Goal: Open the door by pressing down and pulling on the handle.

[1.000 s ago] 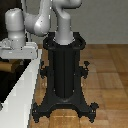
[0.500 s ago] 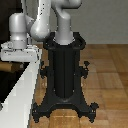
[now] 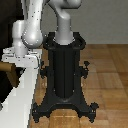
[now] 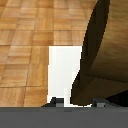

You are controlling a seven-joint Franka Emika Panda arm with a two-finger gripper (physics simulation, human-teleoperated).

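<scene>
The door (image 3: 7,25) is a dark panel at the exterior view's left, and its pale edge (image 3: 24,95) runs down toward the front. The handle (image 3: 6,67) shows as a short tan bar poking out just under my gripper (image 3: 17,61), which rests on top of it. In the wrist view the handle (image 4: 107,50) fills one side as a big rounded brown bar, very close to the camera. The white edge (image 4: 65,72) lies beyond it. My gripper (image 4: 80,103) is open. Its two fingertips (image 4: 56,103) stand well apart, with the handle in front of one of them.
The black robot pedestal (image 3: 65,70) stands in the middle on spread feet, close to the door's pale edge. Wooden floor (image 3: 110,75) stretches to the exterior view's right, with a plain wall behind.
The arm has lowered the gripper onto the handle. The tan bar now sits a little lower than before.
</scene>
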